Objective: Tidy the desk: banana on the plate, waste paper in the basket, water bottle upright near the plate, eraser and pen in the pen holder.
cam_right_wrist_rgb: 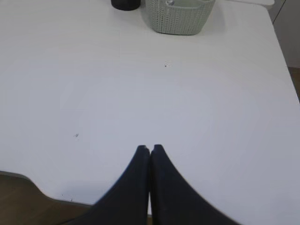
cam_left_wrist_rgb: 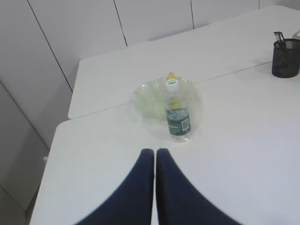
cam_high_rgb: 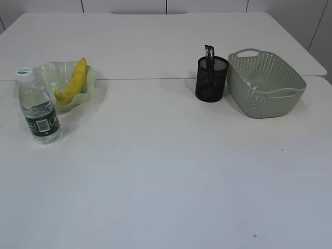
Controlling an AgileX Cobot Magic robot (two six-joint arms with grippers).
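A yellow banana (cam_high_rgb: 75,80) lies on the pale green plate (cam_high_rgb: 47,72) at the far left. The water bottle (cam_high_rgb: 39,109) stands upright just in front of the plate, and in the left wrist view the bottle (cam_left_wrist_rgb: 177,112) is ahead of my shut left gripper (cam_left_wrist_rgb: 155,151). A black mesh pen holder (cam_high_rgb: 211,79) has a pen (cam_high_rgb: 209,54) sticking out of it. The grey-green basket (cam_high_rgb: 270,98) holds something pale, hard to make out. The eraser is hidden. My right gripper (cam_right_wrist_rgb: 150,148) is shut and empty over the near table edge. Neither gripper shows in the exterior view.
A seam between two white tables (cam_high_rgb: 155,79) runs behind the plate and holder. In the right wrist view the basket (cam_right_wrist_rgb: 178,18) and the holder (cam_right_wrist_rgb: 125,4) stand at the far side, and the table's near edge (cam_right_wrist_rgb: 28,180) drops to a brown floor.
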